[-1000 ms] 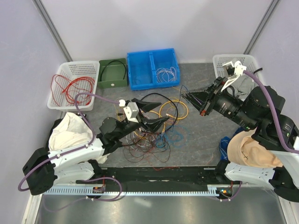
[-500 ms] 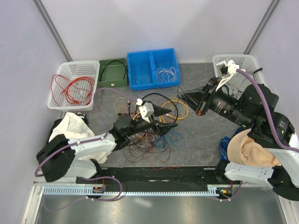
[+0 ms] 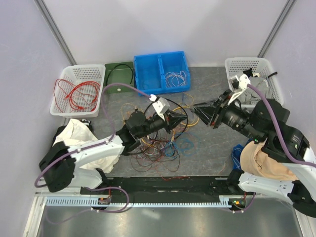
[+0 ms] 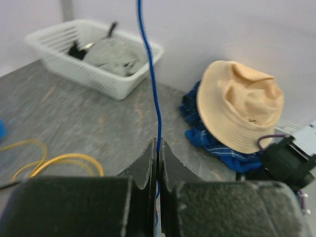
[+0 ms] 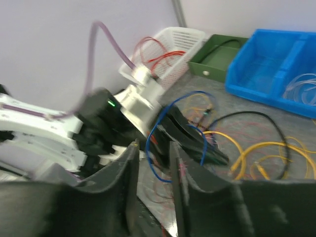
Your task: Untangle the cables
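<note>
The cables [image 3: 163, 140] lie in a knotted heap mid-table: yellow loops [image 3: 190, 116], a black cable, and fine red, brown and blue strands. My left gripper [image 3: 181, 120] reaches over the heap. In the left wrist view it [image 4: 158, 144] is shut on a thin blue cable [image 4: 151, 74] that rises straight up out of the jaws. My right gripper [image 3: 195, 107] faces it from the right, a short way off. In the right wrist view its jaws [image 5: 153, 144] stand open, and the blue cable [image 5: 151, 129] loops in the gap untouched, running on to the left gripper's fingers [image 5: 197, 140].
A white basket with red wires [image 3: 76, 91], a green bin [image 3: 118, 76] and a blue bin [image 3: 163, 71] line the back. Another white basket [image 3: 252, 74] stands at the back right. A tan hat [image 3: 266, 160] lies beside the right arm's base, and a white cloth [image 3: 74, 140] beside the left one's.
The left gripper has moved right over the heap and shut on the blue cable. The right gripper has come down a little and opened.
</note>
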